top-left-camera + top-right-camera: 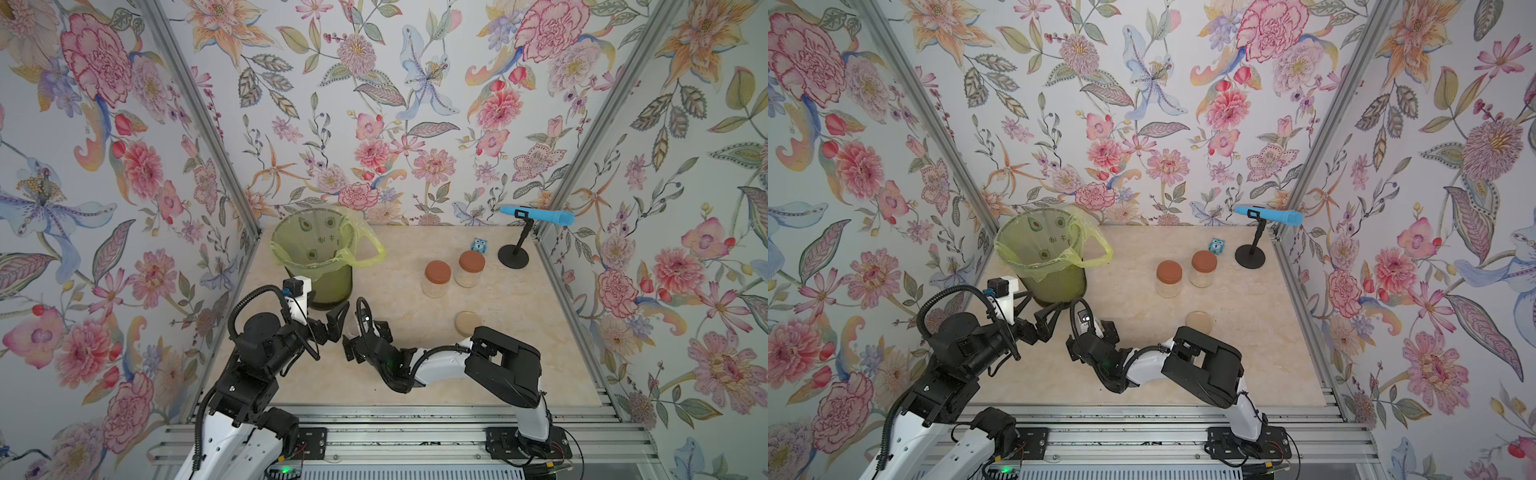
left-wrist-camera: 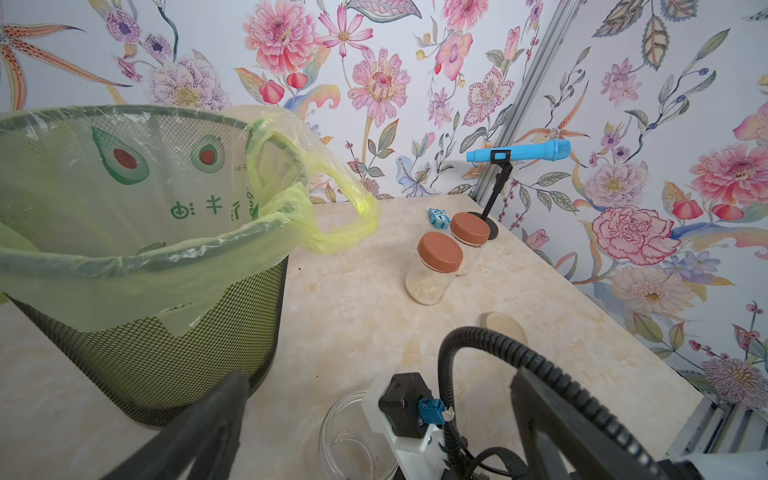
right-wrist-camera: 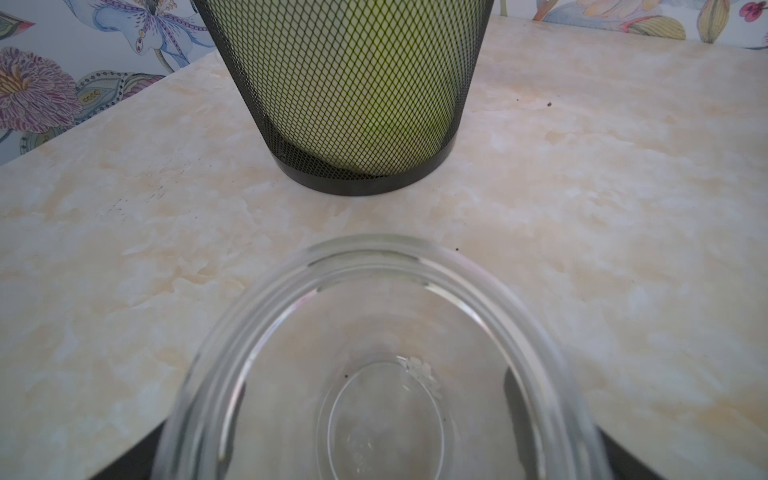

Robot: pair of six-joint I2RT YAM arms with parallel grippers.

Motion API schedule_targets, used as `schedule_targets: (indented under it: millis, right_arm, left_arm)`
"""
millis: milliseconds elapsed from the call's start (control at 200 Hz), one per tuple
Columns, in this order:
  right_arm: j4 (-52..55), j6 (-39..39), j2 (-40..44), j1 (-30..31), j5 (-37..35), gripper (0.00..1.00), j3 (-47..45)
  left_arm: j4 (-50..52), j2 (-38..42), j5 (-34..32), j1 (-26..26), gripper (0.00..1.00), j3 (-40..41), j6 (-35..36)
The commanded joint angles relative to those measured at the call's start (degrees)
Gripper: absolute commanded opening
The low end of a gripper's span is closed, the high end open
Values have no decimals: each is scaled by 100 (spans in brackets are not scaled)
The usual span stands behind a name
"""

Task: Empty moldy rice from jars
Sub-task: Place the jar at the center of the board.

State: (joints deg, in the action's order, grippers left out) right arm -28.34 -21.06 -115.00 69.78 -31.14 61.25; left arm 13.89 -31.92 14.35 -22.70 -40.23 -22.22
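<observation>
The open jar (image 2: 349, 440), all but empty, stands on the table (image 3: 124, 208) near the bin (image 3: 353, 83), between the jaws of the right gripper (image 3: 376, 432), contact unconfirmed, with the left gripper (image 2: 380, 378) spread and empty; the glass is judged rigid, slick and breakable, best gripped across the body below the rim.

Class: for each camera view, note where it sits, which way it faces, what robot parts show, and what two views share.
Top views: high behind the robot, facing down and forward onto the table, bin and lidded jars; left arm and right arm show.
Left wrist: on the left arm, facing the bin and lidded jars; own fingers and the right wrist camera show.
Right wrist: just over the open jar, facing the bin's base; only finger edges show.
Shared: both wrist views see the bin and open jar.
</observation>
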Motion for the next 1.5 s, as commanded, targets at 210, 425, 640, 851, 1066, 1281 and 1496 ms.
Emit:
schedule_targets:
  millis: [210,425,640,851,1066,1281,1496]
  right_arm:
    - [857,288,756,-51,857,100,-30]
    - [1532,350,1102,-121,1296,100,36]
    - [1993,431,1464,-282,1490,100,-2]
    - [2563,501,1903,-679,2260,100,49]
    - [4118,423,1937,-1283,3262,99,744]
    - [4609,483,2178,-1816,3642,100,955]
    - [5032,480,2295,-2394,3831,100,1373]
  left_arm:
    - [-723,-429,-132,-42,100,-281,330]
    - [-1065,-781,-162,-42,100,-455,514]
    - [-1307,-1073,-108,-42,100,-659,643]
    - [-1444,-1291,-73,-39,100,-831,821]
    - [-1519,-1640,61,-42,100,-1156,980]
    - [-1243,-2223,388,-42,100,-1839,1103]
    - [-869,-2832,562,-42,100,-2612,1132]
